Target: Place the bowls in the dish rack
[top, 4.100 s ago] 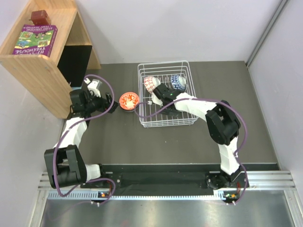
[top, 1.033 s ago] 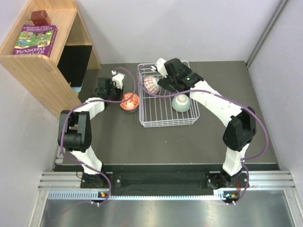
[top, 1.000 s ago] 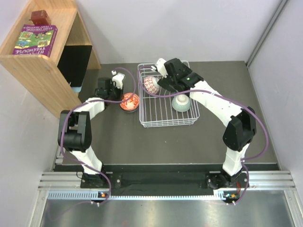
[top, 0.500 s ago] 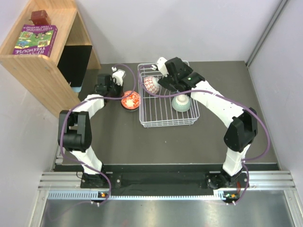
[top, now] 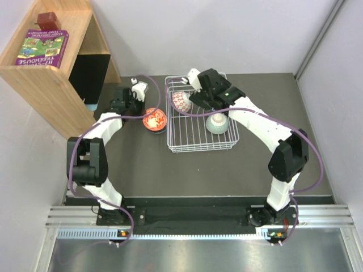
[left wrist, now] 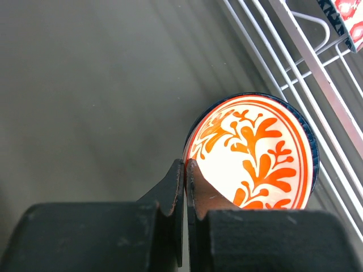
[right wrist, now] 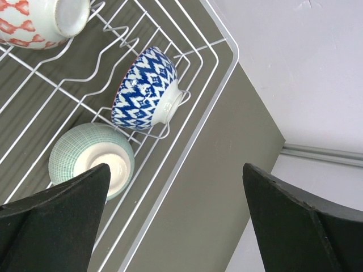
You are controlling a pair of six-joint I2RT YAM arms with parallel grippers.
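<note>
An orange-red patterned bowl [top: 154, 119] [left wrist: 255, 153] sits in a blue bowl on the table just left of the white wire dish rack [top: 201, 151] [left wrist: 295, 54]. My left gripper [top: 145, 111] [left wrist: 185, 165] is shut on its near rim, one finger inside and one outside. In the rack are a red-and-white bowl [top: 181, 101] [right wrist: 39, 17], a pale green bowl [top: 217, 123] [right wrist: 91, 158] and a blue-and-white bowl [right wrist: 147, 90], which my right arm hides in the top view. My right gripper [top: 205, 96] [right wrist: 176, 167] hangs open above the rack with nothing in it.
A wooden shelf [top: 51, 68] stands at the back left, with a purple book [top: 42, 48] and a small dark red object [top: 48, 20] on top. Walls close the back and right sides. The rack's rim [right wrist: 187, 141] runs near the table's back edge.
My left jaws have closed on the orange-red bowl's rim, and the left wrist has shifted slightly back and left. The right arm has moved up and slightly sideways.
</note>
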